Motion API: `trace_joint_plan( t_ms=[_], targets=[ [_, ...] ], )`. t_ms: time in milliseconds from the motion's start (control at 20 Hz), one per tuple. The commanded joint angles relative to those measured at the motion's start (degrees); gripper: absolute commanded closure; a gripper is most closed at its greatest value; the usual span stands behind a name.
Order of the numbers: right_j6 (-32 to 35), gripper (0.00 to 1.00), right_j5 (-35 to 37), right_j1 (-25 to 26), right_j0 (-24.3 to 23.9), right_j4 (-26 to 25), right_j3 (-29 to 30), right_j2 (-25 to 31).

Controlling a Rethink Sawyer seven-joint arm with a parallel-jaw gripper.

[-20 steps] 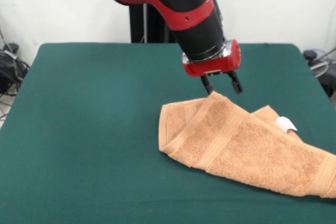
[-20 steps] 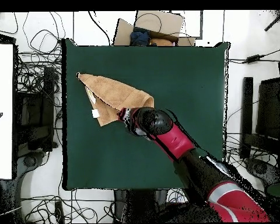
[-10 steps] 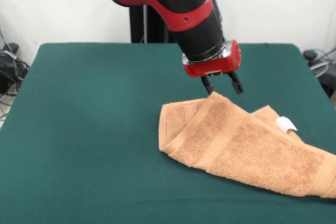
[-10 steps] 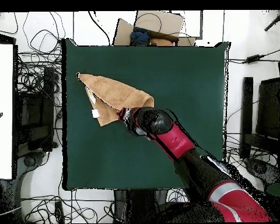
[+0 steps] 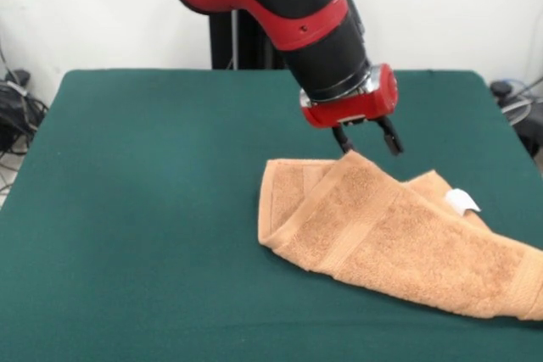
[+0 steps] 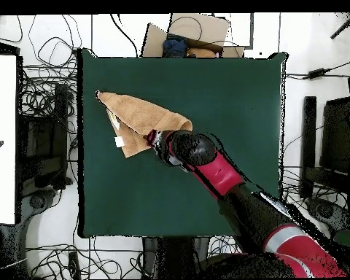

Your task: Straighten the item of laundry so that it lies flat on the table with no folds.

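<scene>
The orange-tan towel (image 5: 386,239) is lying folded over itself on the dark green tabletop (image 5: 153,209), in the right half of the front view and running off toward the near right corner. In the overhead view the towel (image 6: 138,118) is sitting near the left edge of the tabletop (image 6: 229,102), stretching from a point close to that edge toward the middle. It is not lying flat: a top layer is draping diagonally across a lower layer, so that a folded edge is showing at the left end and woven border bands are crossing the cloth at an angle. A small white tag (image 5: 462,202) is sticking up at the far edge of the towel, right of the raised peak.

The red and black arm (image 5: 288,14) is reaching down from above, and its gripper (image 5: 367,140) is hanging just over the peak of the fold. The two dark fingers (image 5: 343,138) are standing apart, spread and holding nothing; the one on the left in the front view is coming down to the very top of the cloth, while the other is clear of it. From overhead, the wrist is covering the inner end of the towel, so the gripper itself is hidden there.
</scene>
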Motion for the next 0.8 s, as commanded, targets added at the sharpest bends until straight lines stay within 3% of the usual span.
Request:
trace_joint_plan(
  t_ms=[50, 800],
  targets=[
    [13.3, 0.00, -9.3, 3.6, -2.1, 1.4, -1.5, 7.9],
    [14.4, 0.00, -10.9, 4.0, -2.2, 1.2, -1.3, 8.7]
  ],
)
